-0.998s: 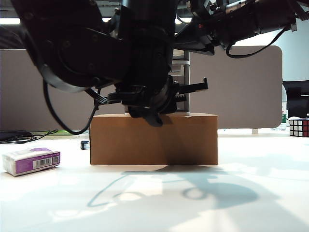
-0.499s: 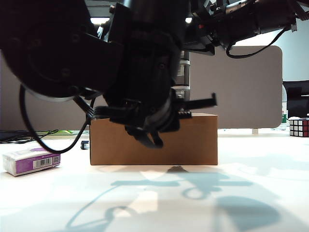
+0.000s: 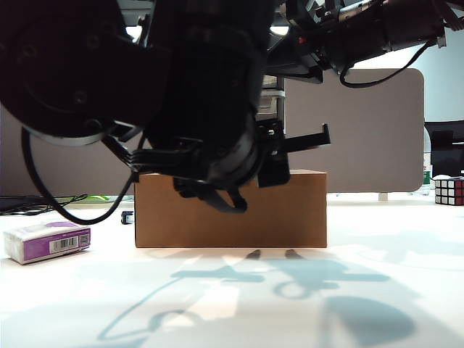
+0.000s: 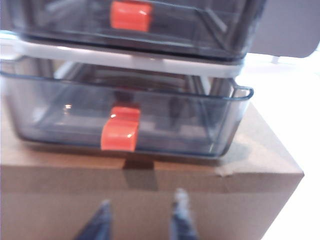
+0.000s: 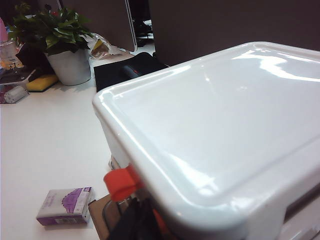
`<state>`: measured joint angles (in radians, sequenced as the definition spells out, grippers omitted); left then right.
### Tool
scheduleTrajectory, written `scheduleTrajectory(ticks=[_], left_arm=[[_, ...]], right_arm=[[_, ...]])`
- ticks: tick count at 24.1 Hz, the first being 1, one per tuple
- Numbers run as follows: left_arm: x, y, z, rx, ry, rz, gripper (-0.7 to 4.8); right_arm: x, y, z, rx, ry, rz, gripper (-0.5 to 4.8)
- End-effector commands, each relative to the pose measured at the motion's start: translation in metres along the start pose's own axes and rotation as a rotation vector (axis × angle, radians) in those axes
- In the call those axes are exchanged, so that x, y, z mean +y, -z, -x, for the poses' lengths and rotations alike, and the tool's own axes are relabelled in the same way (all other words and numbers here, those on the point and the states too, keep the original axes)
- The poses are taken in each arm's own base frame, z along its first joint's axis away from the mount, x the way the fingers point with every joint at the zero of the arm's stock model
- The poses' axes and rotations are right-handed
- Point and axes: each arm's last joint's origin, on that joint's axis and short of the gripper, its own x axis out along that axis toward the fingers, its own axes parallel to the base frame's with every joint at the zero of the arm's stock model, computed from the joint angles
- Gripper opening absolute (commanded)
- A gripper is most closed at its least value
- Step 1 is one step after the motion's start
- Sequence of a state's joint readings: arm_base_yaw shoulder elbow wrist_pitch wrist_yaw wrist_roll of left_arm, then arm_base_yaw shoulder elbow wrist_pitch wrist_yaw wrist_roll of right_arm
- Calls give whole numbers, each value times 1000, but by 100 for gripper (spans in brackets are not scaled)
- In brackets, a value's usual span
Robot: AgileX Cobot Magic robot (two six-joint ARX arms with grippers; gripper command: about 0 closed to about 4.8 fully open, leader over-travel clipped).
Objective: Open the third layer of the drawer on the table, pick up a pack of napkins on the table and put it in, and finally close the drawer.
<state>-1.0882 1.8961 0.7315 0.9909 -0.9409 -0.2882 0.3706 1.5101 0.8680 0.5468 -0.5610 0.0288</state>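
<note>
- Left gripper (image 4: 141, 220) is hanging in front of the cardboard box (image 4: 150, 200), fingers spread apart, holding nothing, just off the third layer (image 4: 125, 122).
- Third layer is sitting pulled out, red handle (image 4: 120, 128) free.
- Right gripper: partly visible; its camera is looking over the drawer (image 5: 220, 130) top, state unclear.
- Pack of napkins (image 3: 47, 241) is lying on the table (image 3: 362, 290), well left of the box.
- Judgement: lift clear of the box edge before swinging toward the pack; grip across its short sides.

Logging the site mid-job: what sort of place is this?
Probably an office or lab: grey partition screen behind the white table, a potted green plant, and a Rubik's cube.
</note>
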Motion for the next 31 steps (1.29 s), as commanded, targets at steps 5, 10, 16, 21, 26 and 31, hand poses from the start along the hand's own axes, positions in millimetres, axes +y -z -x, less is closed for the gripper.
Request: scheduleTrajectory(ticks=[5, 10, 16, 21, 26, 31], left_arm=[[9, -6, -15, 2, 52, 38, 136], [10, -9, -17, -20, 47, 31, 134], [10, -13, -17, -52, 45, -9, 134], [11, -14, -18, -63, 6, -25, 134], [13, -15, -20, -68, -1, -23, 133], [16, -18, -24, -78, -8, -12, 133]], right_arm=[[0, -3, 0, -10, 9, 13, -6], [0, -3, 0, -10, 9, 13, -6], [0, -3, 0, -10, 9, 14, -6], [0, -3, 0, -9, 9, 13, -6], [0, -2, 0, -3, 9, 10, -6], [0, -1, 0, 11, 9, 1, -6]])
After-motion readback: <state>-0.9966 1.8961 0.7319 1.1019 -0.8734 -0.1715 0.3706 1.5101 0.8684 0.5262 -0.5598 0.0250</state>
